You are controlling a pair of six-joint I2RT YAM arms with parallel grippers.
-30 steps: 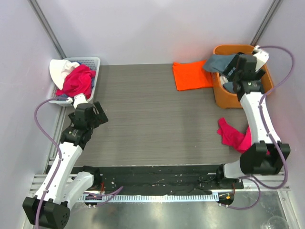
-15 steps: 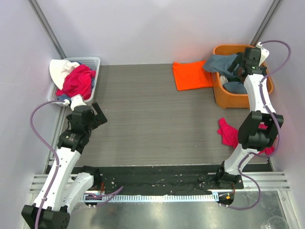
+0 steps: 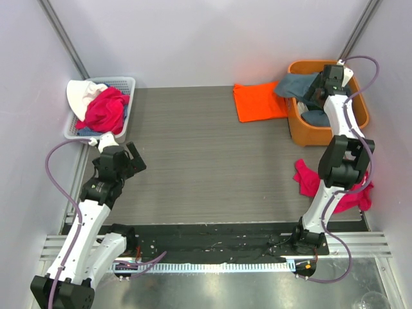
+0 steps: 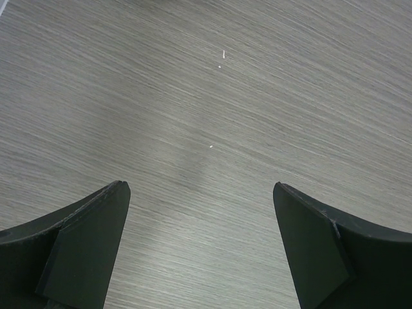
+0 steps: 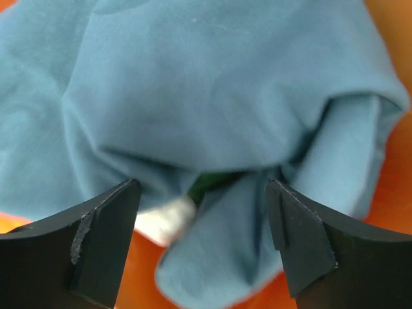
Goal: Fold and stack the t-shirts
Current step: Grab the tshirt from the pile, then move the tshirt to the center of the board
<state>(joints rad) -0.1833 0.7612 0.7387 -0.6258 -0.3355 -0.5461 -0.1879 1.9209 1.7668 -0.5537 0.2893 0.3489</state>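
Grey table (image 3: 193, 161): at two o'clock the blue-grey t-shirt (image 5: 212, 96) lies bunched in the orange tub (image 3: 302, 132), soft and limp, best pinched at a raised fold. Right gripper (image 5: 201, 193) gapes over it, empty; left gripper (image 4: 199, 193) wide, empty.

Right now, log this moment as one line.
right gripper: open, over blue-grey shirt in orange tub | left gripper: open, above table | orange shirt: flat on table beside tub

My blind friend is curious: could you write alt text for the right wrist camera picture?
A crumpled blue-grey t-shirt fills the view, lying in an orange tub; something white peeks from under it. Two dark fingers at the bottom edge stand wide apart, not closed on it.
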